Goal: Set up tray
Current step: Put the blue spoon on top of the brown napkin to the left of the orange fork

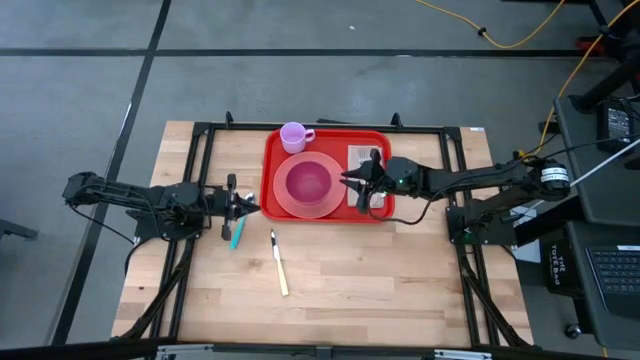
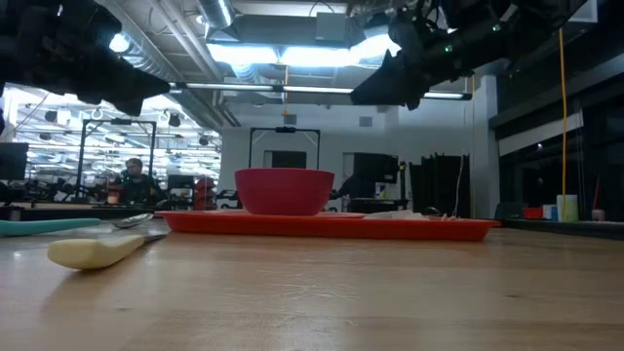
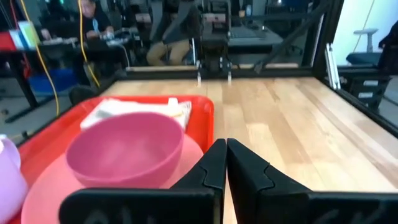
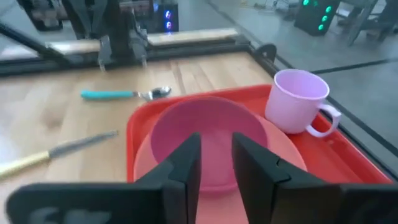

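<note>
The red tray (image 1: 378, 212) lies at the table's far middle. On it a pink bowl (image 1: 308, 182) stands on a round pink plate (image 1: 290, 205), a lilac mug (image 1: 294, 136) sits at the far left corner, and a white napkin (image 1: 358, 156) lies on the right side. My right gripper (image 4: 216, 140) hovers open above the tray's right part, pointing at the bowl, with nothing between its fingers. My left gripper (image 3: 226, 144) is shut and empty, just off the tray's left edge (image 1: 263, 190).
A teal-handled spoon (image 1: 236, 236) and a cream-handled knife (image 1: 279, 265) lie on the bare wood left of and nearer than the tray. A black frame (image 1: 200, 135) borders the table. The near half of the table top (image 1: 380, 290) is bare wood.
</note>
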